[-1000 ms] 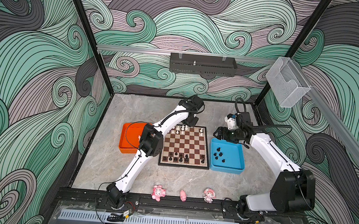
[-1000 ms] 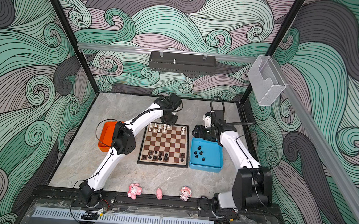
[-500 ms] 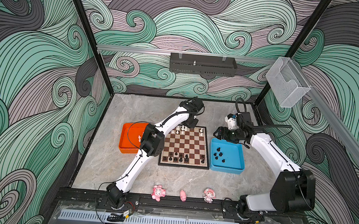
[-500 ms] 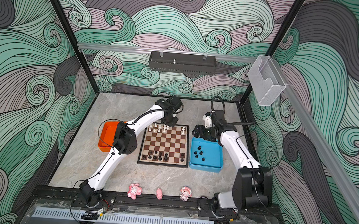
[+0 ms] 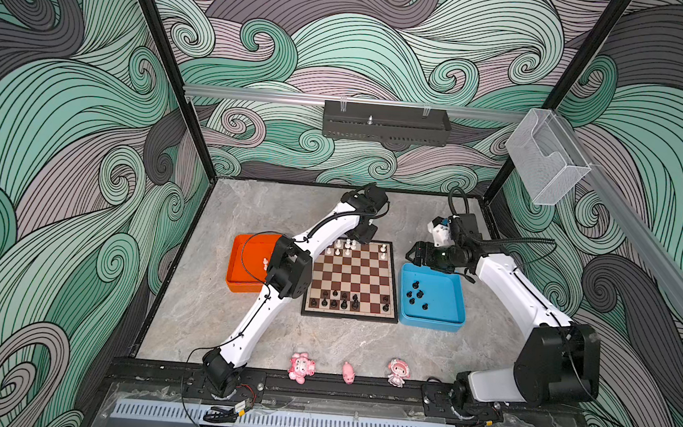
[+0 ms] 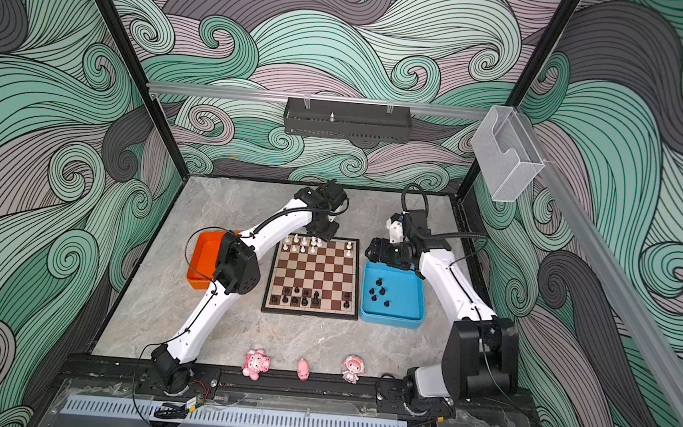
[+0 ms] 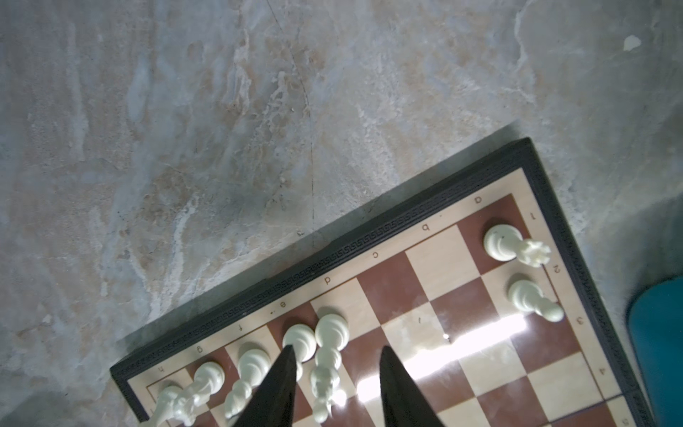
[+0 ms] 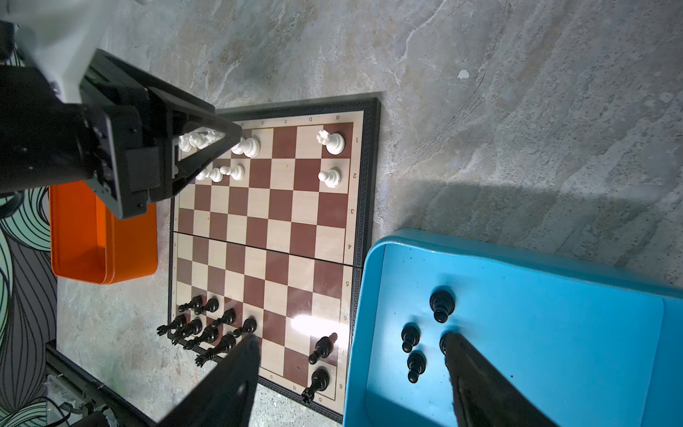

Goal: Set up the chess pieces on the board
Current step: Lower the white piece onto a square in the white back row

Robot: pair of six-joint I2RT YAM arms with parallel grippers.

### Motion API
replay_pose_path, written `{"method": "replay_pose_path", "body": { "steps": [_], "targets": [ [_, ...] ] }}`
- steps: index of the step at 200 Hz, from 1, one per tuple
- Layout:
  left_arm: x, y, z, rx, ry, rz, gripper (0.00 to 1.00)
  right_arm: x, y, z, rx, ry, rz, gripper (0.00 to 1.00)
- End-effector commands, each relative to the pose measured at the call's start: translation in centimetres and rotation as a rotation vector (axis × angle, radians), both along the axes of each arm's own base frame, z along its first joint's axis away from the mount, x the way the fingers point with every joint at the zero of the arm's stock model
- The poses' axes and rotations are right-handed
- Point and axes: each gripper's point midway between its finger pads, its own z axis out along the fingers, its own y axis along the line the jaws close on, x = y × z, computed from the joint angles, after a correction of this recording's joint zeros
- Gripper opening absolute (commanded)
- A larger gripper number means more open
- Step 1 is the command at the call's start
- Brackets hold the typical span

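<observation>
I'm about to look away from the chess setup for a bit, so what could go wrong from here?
The left gripper has one finger right against the white piece on e1, beside the tall white piece between its open jaws; lifting off at an angle could topple either. The right gripper hangs open over the blue tray, one finger close to the black pawns; descending might knock one flat.

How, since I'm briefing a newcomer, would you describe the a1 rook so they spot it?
Find the chessboard between the orange tray and the blue tray. The white rook stands in its far, blue-side corner; unlike the round-headed pawn beside it, its top is notched.
</observation>
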Motion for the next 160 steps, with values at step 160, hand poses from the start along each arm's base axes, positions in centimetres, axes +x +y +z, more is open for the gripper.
{"method": "replay_pose_path", "body": {
  "steps": [160],
  "targets": [
    [-1.2, 0.5, 0.4, 0.01, 0.041, 0.038, 0.34, -0.3, -0.1, -0.5, 0.003, 0.013, 0.005, 0.79]
  ]
}}
